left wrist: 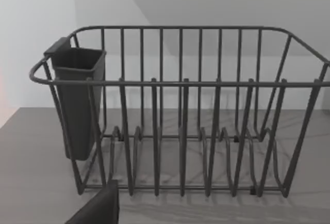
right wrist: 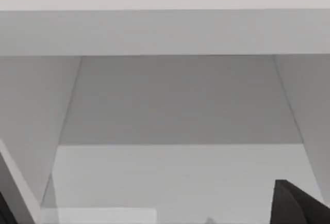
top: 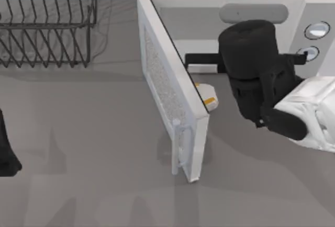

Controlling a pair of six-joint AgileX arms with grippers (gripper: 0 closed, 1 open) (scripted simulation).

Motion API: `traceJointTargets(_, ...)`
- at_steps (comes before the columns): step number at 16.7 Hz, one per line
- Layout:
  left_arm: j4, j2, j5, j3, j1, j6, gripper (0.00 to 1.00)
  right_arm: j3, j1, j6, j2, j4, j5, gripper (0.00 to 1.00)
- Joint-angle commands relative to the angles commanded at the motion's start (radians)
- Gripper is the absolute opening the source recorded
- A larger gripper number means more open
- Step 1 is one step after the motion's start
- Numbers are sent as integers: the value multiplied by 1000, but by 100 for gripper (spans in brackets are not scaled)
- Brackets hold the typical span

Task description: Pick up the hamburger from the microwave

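Observation:
The white microwave (top: 261, 4) stands at the back right with its door (top: 167, 88) swung wide open toward the front. The hamburger (top: 207, 95), an off-white lump with orange marks, peeks out just past the door's inner edge. My right arm (top: 251, 65) hangs over the microwave's opening, right of and slightly behind the hamburger. In the right wrist view I look into the bare white cavity (right wrist: 170, 100). My right gripper (right wrist: 147, 206) is open there, its dark fingers (right wrist: 296, 206) far apart at the picture's edges. The left gripper (top: 6, 154) is parked at the table's left edge.
A dark wire dish rack (top: 47, 18) with a cutlery cup (left wrist: 77, 100) stands at the back left. The door's bar handle (top: 178, 143) faces left. Two round knobs (top: 314, 40) sit on the microwave's right panel. Bare grey table (top: 94, 148) lies between rack and door.

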Motion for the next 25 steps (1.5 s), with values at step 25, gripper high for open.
traceJointTargets(25, 0, 0, 0, 0, 0, 0, 100, -183, 4, 2, 429, 604, 13, 8)
